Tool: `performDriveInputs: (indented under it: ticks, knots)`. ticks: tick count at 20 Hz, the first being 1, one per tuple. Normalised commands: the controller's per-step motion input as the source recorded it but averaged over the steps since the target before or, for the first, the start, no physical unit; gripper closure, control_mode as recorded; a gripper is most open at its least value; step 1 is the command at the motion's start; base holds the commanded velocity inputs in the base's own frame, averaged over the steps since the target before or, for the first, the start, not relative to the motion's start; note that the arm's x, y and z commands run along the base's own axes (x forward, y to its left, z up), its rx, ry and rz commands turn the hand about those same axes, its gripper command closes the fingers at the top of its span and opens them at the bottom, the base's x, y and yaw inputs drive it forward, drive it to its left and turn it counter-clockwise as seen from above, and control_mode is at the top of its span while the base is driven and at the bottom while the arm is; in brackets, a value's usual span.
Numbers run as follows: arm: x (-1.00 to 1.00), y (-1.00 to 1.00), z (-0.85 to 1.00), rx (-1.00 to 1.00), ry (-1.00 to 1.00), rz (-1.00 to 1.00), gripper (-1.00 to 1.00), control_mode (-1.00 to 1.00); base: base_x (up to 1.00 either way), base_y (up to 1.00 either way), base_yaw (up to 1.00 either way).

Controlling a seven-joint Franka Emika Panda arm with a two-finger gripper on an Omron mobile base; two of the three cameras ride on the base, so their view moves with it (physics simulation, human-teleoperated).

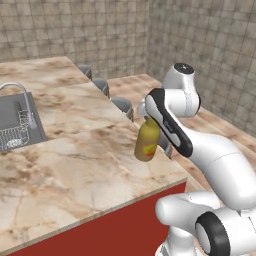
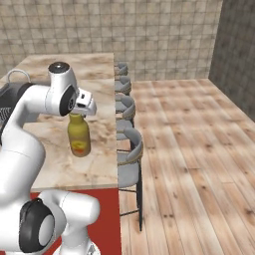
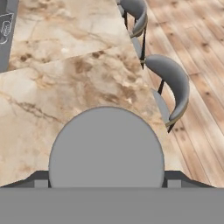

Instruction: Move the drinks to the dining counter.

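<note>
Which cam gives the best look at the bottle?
Right base view: the bottle shows body and label, hanging from the tool above the counter. Left base view has its body, neck behind the arm. Hand view gives just the grey cap from above.

Bottle (image 1: 146, 142) neck hidden behind the arm at 12 o'clock; sink (image 1: 11, 117) cut off at 9 o'clock (faucet base too).

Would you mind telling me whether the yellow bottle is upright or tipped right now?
Upright. The bottle hangs vertically, cap up in the claw, over the dining counter; its base looks slightly raised, though contact is unclear.
</note>
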Motion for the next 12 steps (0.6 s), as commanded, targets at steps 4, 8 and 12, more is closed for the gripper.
performDriveInputs:
  ticks: [4,8,12]
  knots:
    - [0.05,0.01,-0.22,0.00,0.02,0.00,1.00,-1.00,0.00,0.00,0.00]
    - [0.01,0.00,-0.21,0.00,0.01,0.00,1.00,-1.00,0.00,0.00,0.00]
    - [0.02,0.00,-0.19,0.00,0.01,0.00,1.00,-1.00,0.00,0.00,0.00]
